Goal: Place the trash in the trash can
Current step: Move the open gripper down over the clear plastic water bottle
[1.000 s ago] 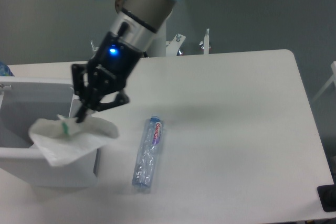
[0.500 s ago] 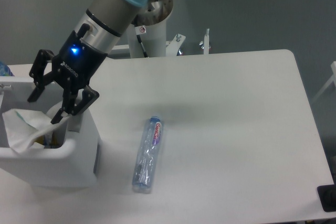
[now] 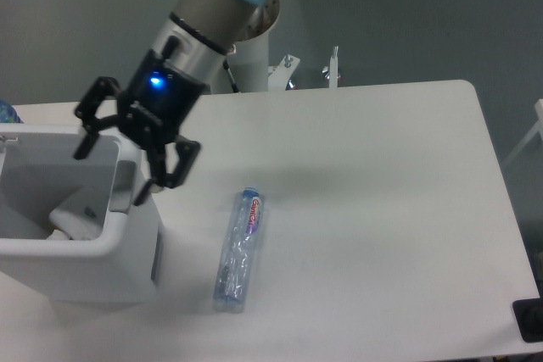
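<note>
The white trash can [image 3: 127, 273] stands at the table's front left. The crumpled white wrapper [image 3: 75, 218] lies inside it, low against the near wall. My gripper [image 3: 114, 171] hangs open and empty over the can's right rim, its fingers [image 3: 146, 191] spread wide. The crushed clear bottle [image 3: 239, 248] with blue cap and purple-red label lies on the table to the right of the can, apart from the gripper.
The arm's white base post [image 3: 250, 61] stands behind the table's back edge, with metal brackets [image 3: 310, 69] beside it. A dark object [image 3: 530, 320] sits off the table's front right corner. A blue thing [image 3: 7, 112] shows at the left edge.
The gripper carried the wrapper left over the can and opened. The wrapper dropped into the can. The gripper has since shifted back a little to the right.
</note>
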### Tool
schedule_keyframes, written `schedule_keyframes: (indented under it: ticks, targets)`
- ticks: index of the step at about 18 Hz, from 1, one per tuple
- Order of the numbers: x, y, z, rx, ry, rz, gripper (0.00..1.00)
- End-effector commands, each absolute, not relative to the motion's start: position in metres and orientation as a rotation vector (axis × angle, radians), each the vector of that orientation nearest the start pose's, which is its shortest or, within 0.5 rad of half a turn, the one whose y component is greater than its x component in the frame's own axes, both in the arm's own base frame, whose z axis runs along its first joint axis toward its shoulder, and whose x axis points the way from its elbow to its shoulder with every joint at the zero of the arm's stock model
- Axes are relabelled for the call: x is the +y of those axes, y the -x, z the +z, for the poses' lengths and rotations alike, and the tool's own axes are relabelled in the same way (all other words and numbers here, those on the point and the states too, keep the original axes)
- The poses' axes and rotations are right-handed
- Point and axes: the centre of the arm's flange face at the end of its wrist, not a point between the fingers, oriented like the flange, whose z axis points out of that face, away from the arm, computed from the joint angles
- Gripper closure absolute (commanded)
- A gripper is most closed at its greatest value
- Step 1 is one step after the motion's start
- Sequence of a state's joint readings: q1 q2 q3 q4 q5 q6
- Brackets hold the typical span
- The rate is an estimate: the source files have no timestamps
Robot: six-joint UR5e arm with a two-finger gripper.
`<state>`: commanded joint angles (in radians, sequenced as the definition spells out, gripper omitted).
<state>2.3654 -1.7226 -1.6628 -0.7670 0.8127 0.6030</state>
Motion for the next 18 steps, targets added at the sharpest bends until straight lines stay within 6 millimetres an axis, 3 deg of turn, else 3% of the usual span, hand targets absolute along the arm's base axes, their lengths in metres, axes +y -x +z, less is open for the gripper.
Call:
schedule_keyframes:
  ticks: [2,4,7,11,13,18]
  targets:
    - [0.538,0.276,0.475,-0.041,2.294,-0.22,0.0]
    - [0.546,0.293,0.453,-0.11,2.342,-0.22,0.0]
    - [0.569,0.325,0.428,-0.276,2.426,-0.221,0.0]
    - [0.601,0.363,0.385,-0.439,2.601,-0.381,0.0]
    - [0.607,0.372,0.365,-0.465,2.662,-0.402,0.0]
    - [0.628,0.37,0.3,-0.448,2.802,-0.358,0.0]
